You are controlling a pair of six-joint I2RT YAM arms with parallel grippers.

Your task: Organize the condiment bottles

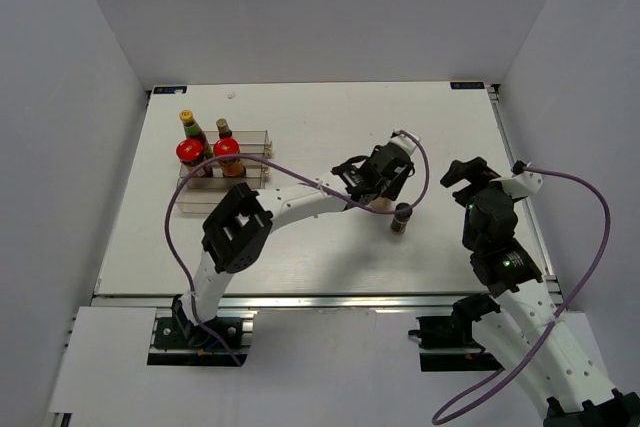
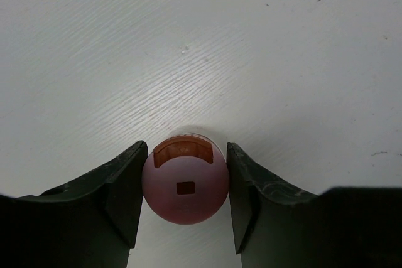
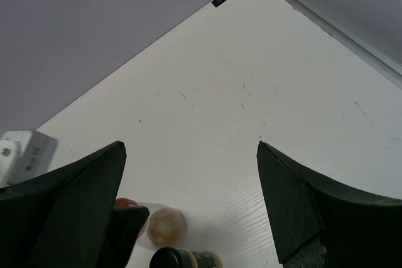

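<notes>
Left end effector (image 2: pixel 187 150) pinches pink-capped bottle (image 2: pixel 185 187) mid surface (image 2: pixel 188 42), well off edges; dark-capped bottle (image 1: pixel 401 217) just beside it; right end effector (image 3: pixel 190 147) spread wide.

Bright, even light falls from above on the white desk (image 1: pixel 330 117), and the pale walls around it read grey-lilac. In the top view the shadows are faint and soft-edged, lying just under the arms and beside the dark-capped bottle (image 1: pixel 401 217); nothing glares. The left wrist view is sharp on the desk's grain and on the pink-capped bottle (image 2: pixel 185 183), whose cap carries a mild sheen and a thin soft shadow on its far side. The left jaws either side of it are near-black with little detail. In the right wrist view the far desk is crisp, the small things at the near edge are blurred, and the right jaws are dark silhouettes.
</notes>
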